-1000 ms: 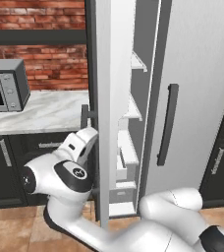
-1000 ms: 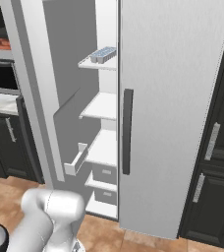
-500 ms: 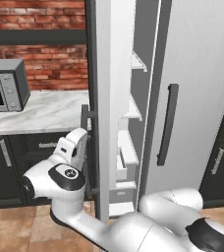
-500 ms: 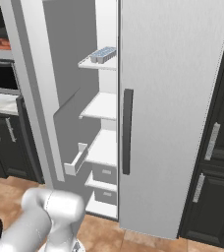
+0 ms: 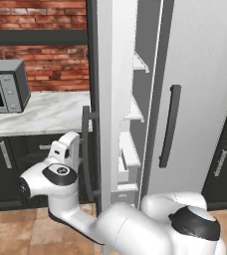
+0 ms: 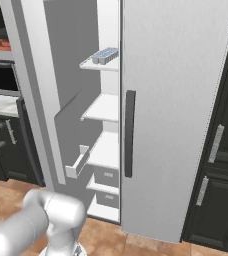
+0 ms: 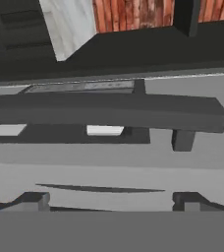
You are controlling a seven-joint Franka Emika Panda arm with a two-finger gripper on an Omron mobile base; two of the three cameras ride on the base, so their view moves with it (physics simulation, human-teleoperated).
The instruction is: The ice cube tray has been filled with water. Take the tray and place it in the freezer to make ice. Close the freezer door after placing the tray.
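Observation:
The ice cube tray (image 6: 105,54), its cells pale blue with water, lies on the top shelf of the freezer (image 6: 103,107). The freezer door (image 5: 110,99) stands swung open and appears edge-on in the left base view. Its dark vertical bar handle (image 5: 87,149) is on the outer face. My gripper (image 5: 70,148) hovers just left of that handle, on the outside of the door. In the hand view the handle (image 7: 104,113) runs across the picture above my open gripper (image 7: 111,201), and nothing sits between the fingertips (image 7: 33,199).
A microwave (image 5: 6,87) stands on the marble counter (image 5: 41,112) left of the door, over dark cabinets (image 5: 6,159). The fridge's other door (image 6: 176,100) is shut. More dark cabinets (image 6: 218,150) stand at the right. A bin (image 6: 77,162) hangs inside the freezer door.
My hand has moved a little left and down along the outside of the freezer door, away from its handle. The elbow has swung left. The tray and door have not moved.

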